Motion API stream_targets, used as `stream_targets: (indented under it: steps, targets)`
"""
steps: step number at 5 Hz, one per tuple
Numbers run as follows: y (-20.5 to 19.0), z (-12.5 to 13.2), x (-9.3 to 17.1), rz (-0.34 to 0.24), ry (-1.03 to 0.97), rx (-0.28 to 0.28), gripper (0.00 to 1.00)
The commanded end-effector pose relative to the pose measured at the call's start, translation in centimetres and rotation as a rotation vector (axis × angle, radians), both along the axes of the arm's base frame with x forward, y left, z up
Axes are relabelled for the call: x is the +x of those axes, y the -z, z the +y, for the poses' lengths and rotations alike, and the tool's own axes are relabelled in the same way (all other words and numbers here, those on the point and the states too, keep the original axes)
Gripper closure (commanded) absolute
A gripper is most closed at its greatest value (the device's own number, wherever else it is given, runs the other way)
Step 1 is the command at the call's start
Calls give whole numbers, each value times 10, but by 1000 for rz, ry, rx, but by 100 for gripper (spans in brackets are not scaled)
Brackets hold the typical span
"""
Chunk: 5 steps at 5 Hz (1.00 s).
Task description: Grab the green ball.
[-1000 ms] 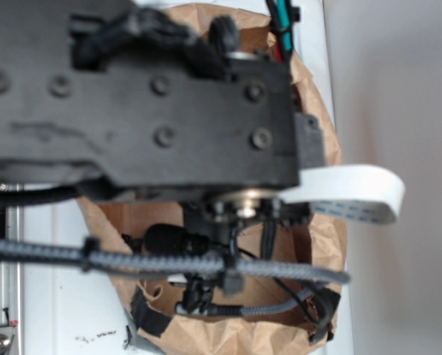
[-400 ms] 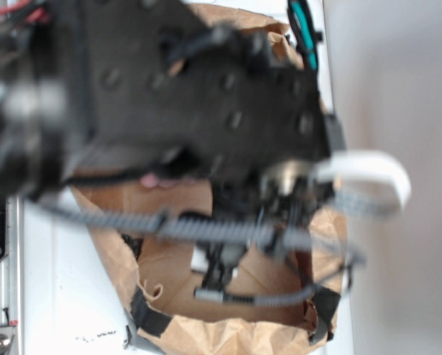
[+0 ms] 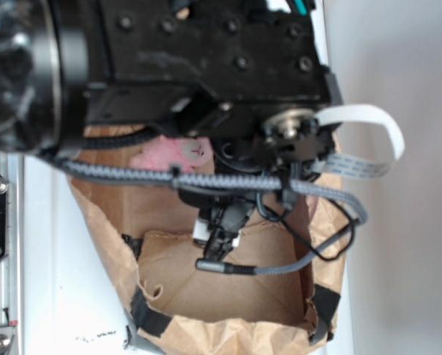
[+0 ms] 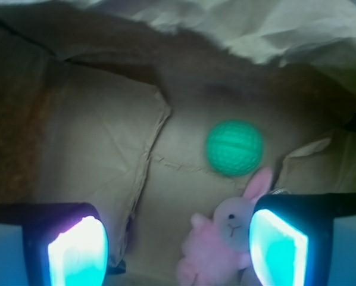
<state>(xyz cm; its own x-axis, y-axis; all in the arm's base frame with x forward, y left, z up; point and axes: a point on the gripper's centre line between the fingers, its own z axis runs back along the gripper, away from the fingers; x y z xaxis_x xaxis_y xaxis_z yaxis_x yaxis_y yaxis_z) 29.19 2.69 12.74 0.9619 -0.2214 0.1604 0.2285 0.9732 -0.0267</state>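
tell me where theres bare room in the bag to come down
Bare bag floor lies left of the ball, above the left finger. It is crowded at lower right: the bunny sits just below the ball, against the right finger.

No words, numbers, labels or brand marks can be read anywhere in either view; nothing printed shows near the fingers.

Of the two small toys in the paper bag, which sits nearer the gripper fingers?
The pink plush bunny, right beside the right-hand fingertip. The ribbed teal-green ball lies farther off, above it in the wrist view.
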Motion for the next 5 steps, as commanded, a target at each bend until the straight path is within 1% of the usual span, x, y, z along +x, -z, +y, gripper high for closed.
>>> stream_targets:
  steps: [1, 3, 4, 5]
  targets:
    - [-16, 2, 5, -55, -15, 16, 0]
    - [-16, 2, 5, -55, -15, 16, 0]
    - [-3, 1, 12, -71, 0, 3, 0]
    - [5, 3, 10, -67, 26, 25, 0]
